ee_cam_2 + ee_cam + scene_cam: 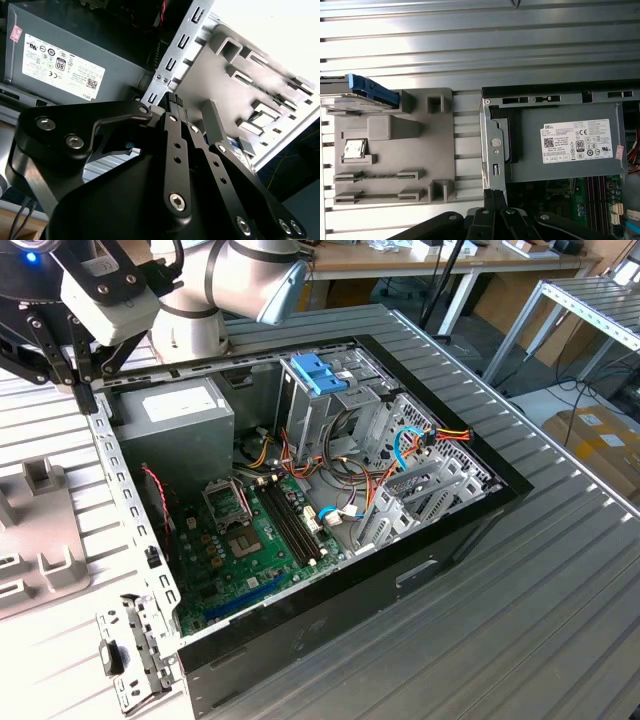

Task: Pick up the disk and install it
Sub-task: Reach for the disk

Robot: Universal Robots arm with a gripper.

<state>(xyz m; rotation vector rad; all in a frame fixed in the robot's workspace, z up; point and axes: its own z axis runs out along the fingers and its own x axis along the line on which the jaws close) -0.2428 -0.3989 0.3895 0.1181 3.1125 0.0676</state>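
One disk (pixel 367 90) is in the scene: a flat rectangular drive with a dull grey body, held in a light-blue plastic frame whose end tab is a brighter blue. In the first wrist view it lies along one edge of the grey moulded fixture (pixel 395 150), at the corner far from the computer case (pixel 492 145) and well apart from the gripper (pixel 495 194). The fixture is one matt plastic plate with raised blocks and narrow slots, and one small silvery square part (pixel 355 148) sits in a pocket of it. One ribbed metal table (pixel 520 640) with long parallel grooves carries everything. In the exterior view, taking the open black case as the dial, the fixture is at nine o'clock. The boxy grey power supply (pixel 175 425) with its white label fills the eleven o'clock corner, and the green motherboard (pixel 235 555) sits toward seven o'clock. The metal drive cage (pixel 300 415) with one blue latch (pixel 318 373) stands near one o'clock. The single arm (pixel 240 275), with smooth light-grey rounded joints, reaches in from about eleven o'clock and is bent down at the wrist. The gripper hangs over the perforated steel rim of the case, just beside the power supply. Its two black fingers (pixel 177 145), flat bars with bright screws, are pressed together at the tips. Whether they touch the rim I cannot tell.
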